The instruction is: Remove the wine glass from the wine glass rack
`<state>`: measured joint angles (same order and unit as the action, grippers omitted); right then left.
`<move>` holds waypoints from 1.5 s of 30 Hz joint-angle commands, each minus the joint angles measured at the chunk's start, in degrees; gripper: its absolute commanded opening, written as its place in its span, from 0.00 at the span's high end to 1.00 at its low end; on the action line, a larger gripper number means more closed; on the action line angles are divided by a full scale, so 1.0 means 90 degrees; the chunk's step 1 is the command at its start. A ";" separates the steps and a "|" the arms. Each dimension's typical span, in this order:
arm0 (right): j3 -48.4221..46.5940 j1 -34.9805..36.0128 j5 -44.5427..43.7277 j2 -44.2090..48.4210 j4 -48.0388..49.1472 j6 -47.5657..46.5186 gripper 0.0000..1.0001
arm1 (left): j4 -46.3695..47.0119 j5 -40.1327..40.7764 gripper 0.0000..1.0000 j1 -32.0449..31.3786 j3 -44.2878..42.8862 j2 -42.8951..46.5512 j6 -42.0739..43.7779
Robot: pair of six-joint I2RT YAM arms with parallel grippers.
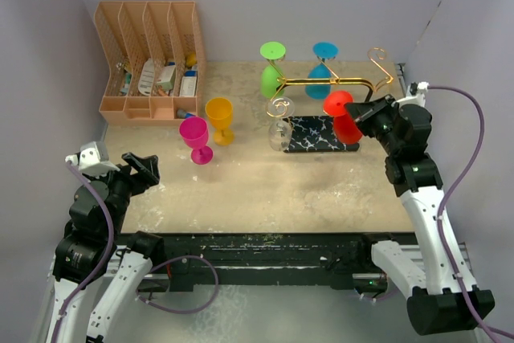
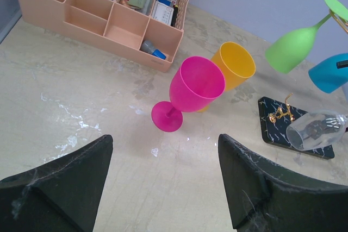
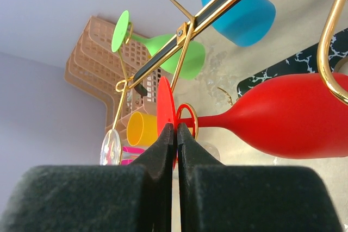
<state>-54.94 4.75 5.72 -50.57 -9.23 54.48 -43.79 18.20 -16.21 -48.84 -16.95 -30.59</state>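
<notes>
The wine glass rack [image 1: 337, 80] is a gold wire frame on a black marbled base [image 1: 317, 132]. A red wine glass [image 1: 344, 116] hangs upside down from its front middle arm, with green [image 1: 271, 78], blue [image 1: 320, 78] and clear [image 1: 279, 130] glasses on other arms. My right gripper [image 1: 365, 112] is at the red glass. In the right wrist view its jaws [image 3: 176, 127] are shut on the red foot disc [image 3: 165, 107], and the red bowl [image 3: 293, 115] points right, its stem in a gold hook ring. My left gripper [image 2: 163, 150] stands open over bare table at the near left, holding nothing.
A pink glass [image 1: 195, 136] and a yellow glass [image 1: 218, 116] stand upright on the table left of the rack. An orange slotted organiser [image 1: 148, 62] with small items sits at the back left. Purple walls close in on the left, back and right.
</notes>
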 commanded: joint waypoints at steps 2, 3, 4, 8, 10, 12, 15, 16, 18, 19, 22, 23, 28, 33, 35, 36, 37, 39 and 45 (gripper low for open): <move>-0.0042 -0.0040 -0.0003 0.0220 0.0194 0.0110 1.00 | 0.0295 0.0018 0.19 -0.0015 -0.0003 0.0001 0.0051; -0.0018 -0.0040 0.0045 0.0252 0.0208 0.0154 1.00 | 0.0295 0.0019 0.19 -0.0009 0.0005 0.0012 0.0054; 0.0011 -0.0040 0.0099 0.0297 0.0235 0.0203 1.00 | 0.0293 0.0019 0.19 -0.0006 0.0014 0.0017 0.0050; 0.0224 -0.0040 0.0441 0.0413 0.0493 0.0506 1.00 | 0.0295 0.0019 0.19 -0.0008 0.0014 0.0016 0.0049; 0.0313 -0.0040 0.0661 0.0424 0.0636 0.0662 1.00 | 0.0295 0.0019 0.19 -0.0009 0.0007 0.0015 0.0049; 0.0407 -0.0040 0.0830 0.0427 0.0821 0.0788 1.00 | 0.0295 0.0019 0.19 -0.0014 -0.0002 0.0021 0.0056; 0.0515 -0.0040 0.1016 0.0401 0.1054 0.0902 1.00 | 0.0295 0.0019 0.19 -0.0015 0.0004 0.0028 0.0051; 0.0547 -0.0040 0.1069 0.0393 0.1168 0.0952 1.00 | 0.0295 0.0019 0.19 -0.0013 0.0006 0.0028 0.0049; 0.0562 -0.0040 0.1137 0.0322 0.1281 0.0998 1.00 | 0.0295 0.0019 0.19 -0.0009 0.0007 0.0031 0.0040; 0.0553 -0.0037 0.1164 0.0276 0.1309 0.0999 1.00 | 0.0292 0.0019 0.19 -0.0011 0.0004 0.0021 0.0046; 0.0548 -0.0040 0.1180 0.0197 0.1442 0.1013 1.00 | 0.0295 0.0019 0.19 -0.0013 0.0005 0.0025 0.0040; 0.0543 -0.0040 0.1149 0.0182 0.1482 0.1008 1.00 | 0.0295 0.0019 0.19 -0.0015 0.0013 0.0029 0.0039; 0.0413 -0.0040 0.0810 0.0106 0.1587 0.0824 1.00 | 0.0295 0.0023 0.19 -0.0003 0.0007 0.0010 0.0040; 0.0252 -0.0040 0.0312 0.0002 0.1761 0.0515 1.00 | 0.0297 0.0029 0.19 -0.0014 0.0007 0.0007 0.0039; 0.0152 -0.0040 0.0089 -0.0061 0.1751 0.0387 1.00 | 0.0293 0.0029 0.19 -0.0007 0.0004 0.0008 0.0039; 0.0110 -0.0040 -0.0012 -0.0073 0.1756 0.0340 1.00 | 0.0295 0.0029 0.19 -0.0015 0.0007 0.0008 0.0039; 0.0084 -0.0040 -0.0102 -0.0075 0.1800 0.0288 1.00 | 0.0295 0.0029 0.19 -0.0008 0.0008 0.0008 0.0045; 0.0062 -0.0040 -0.0207 -0.0075 0.1946 0.0215 1.00 | 0.0295 0.0031 0.19 -0.0015 0.0007 0.0008 0.0039; -0.0051 -0.0040 -0.0489 -0.0036 0.2250 0.0197 1.00 | 0.0295 0.0028 0.19 -0.0011 0.0007 -0.0003 0.0041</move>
<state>-51.81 4.62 5.30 -52.07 4.54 57.93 -43.79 18.22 -16.21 -48.84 -16.95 -30.61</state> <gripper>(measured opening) 0.011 0.812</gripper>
